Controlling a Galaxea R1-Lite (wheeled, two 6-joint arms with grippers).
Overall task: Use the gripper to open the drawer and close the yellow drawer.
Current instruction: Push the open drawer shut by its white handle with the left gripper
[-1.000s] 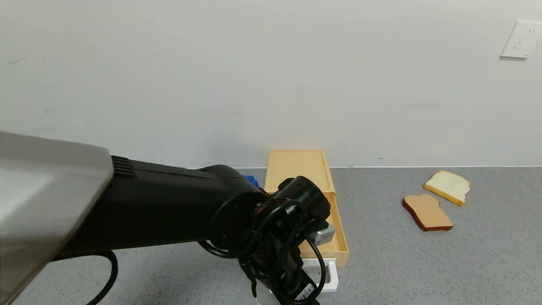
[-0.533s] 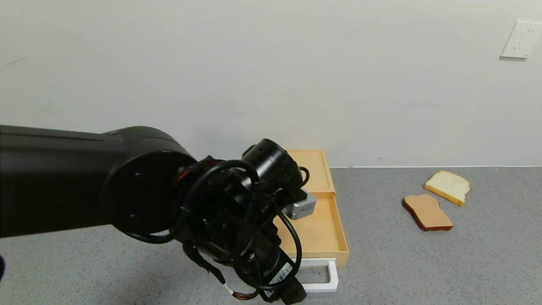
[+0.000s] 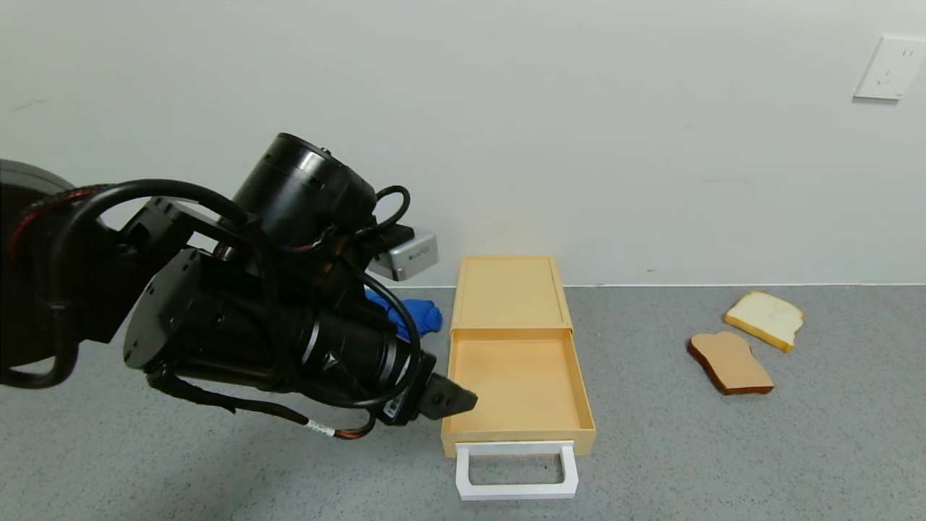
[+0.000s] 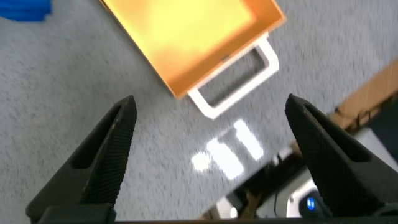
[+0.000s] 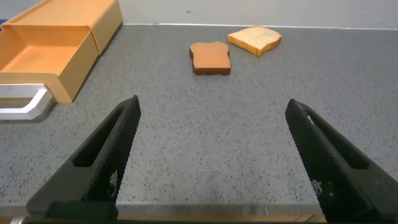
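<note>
The tan-yellow drawer (image 3: 515, 380) stands pulled out of its flat box (image 3: 510, 289), its tray empty and its white loop handle (image 3: 515, 470) toward me. My left gripper (image 3: 454, 399) hovers just left of the tray's front corner, above the table and touching nothing. In the left wrist view its fingers (image 4: 109, 152) are spread wide and empty, with the gripper (image 4: 211, 106) over the counter beside the drawer (image 4: 193, 31) and handle (image 4: 239, 81). My right gripper (image 5: 212, 104) is open and empty, well above the counter to the right of the drawer (image 5: 43, 53).
Two bread slices lie to the right, a brown one (image 3: 731, 362) and a pale one (image 3: 765, 318). A blue object (image 3: 409, 315) lies left of the box by the wall. The left arm's bulk (image 3: 239, 318) fills the left side. A wall socket (image 3: 897, 66) is up right.
My left arm has swung left and lifted away from the drawer's handle, uncovering the tray. The drawer has stayed pulled out in the same place.
</note>
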